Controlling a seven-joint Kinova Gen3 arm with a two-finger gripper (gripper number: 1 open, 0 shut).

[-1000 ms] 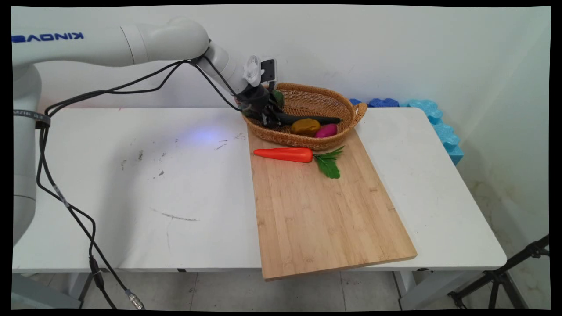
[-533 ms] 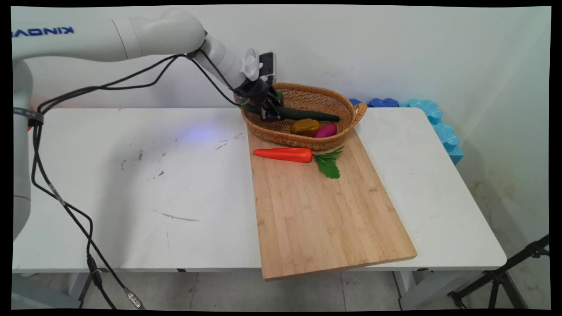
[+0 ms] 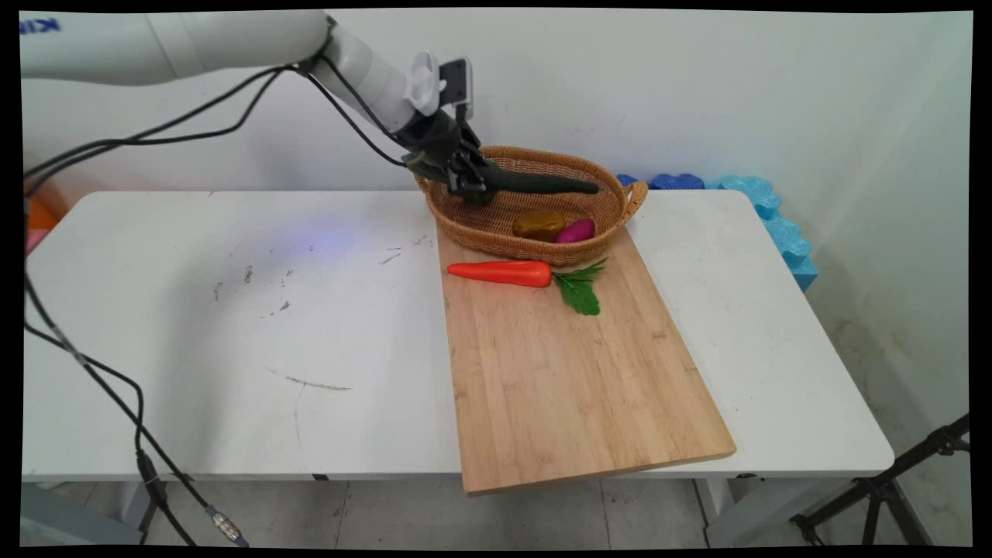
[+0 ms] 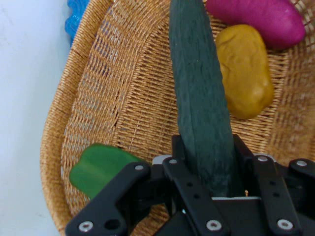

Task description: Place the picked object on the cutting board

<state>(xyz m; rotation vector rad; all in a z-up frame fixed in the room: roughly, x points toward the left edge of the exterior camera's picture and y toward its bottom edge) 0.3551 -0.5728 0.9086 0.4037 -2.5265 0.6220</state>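
Risen since earlier: tool [image 3: 467, 184] clenched on cucumber [image 3: 535, 184], lifted above basket [image 3: 612, 225], sticking out beyond fingertips.

A white table [image 3: 232, 325] with some dark scuff marks stands against a plain white wall [image 3: 697, 85]. Blue foam pieces [image 3: 767, 209] lie behind its far right corner. Under the table is a grey tiled floor [image 3: 403, 515] — at the lower right stands a black tripod [image 3: 883, 488].

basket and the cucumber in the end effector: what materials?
Basket: woven wicker or rattan, going by its tan interlaced strands and braided rim. Cucumber, gripped by the end effector: likely moulded plastic or rubber; matte dark green with a uniform pebbled texture.
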